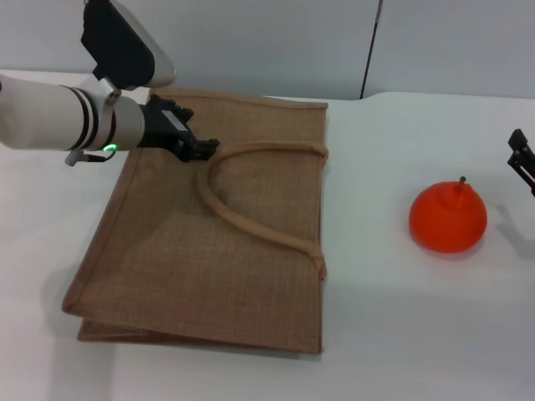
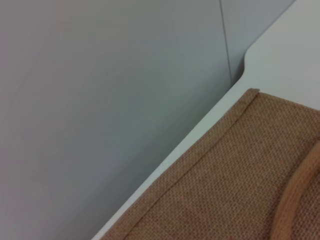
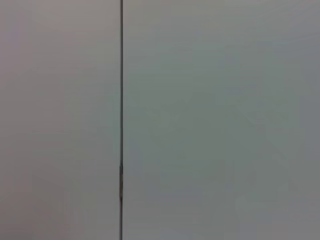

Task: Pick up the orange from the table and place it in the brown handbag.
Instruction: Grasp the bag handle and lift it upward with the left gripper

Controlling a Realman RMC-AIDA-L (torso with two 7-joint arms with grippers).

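The orange (image 1: 447, 219) sits upright on the white table (image 1: 418, 334) at the right, its dark stem pointing up. The brown handbag (image 1: 209, 251) lies flat left of centre, with its looped handle (image 1: 251, 225) resting on top. My left gripper (image 1: 199, 149) is over the bag's far part, right at the upper end of the handle. My right gripper (image 1: 518, 154) shows only at the right edge, a short way right of the orange, fingers apart with nothing between them. The left wrist view shows the bag's bound edge (image 2: 225, 190) and a bit of handle (image 2: 295, 200).
A grey wall (image 1: 276, 42) with a dark vertical seam stands behind the table's far edge. Bare tabletop lies between the bag and the orange. The right wrist view shows only that wall (image 3: 200, 120).
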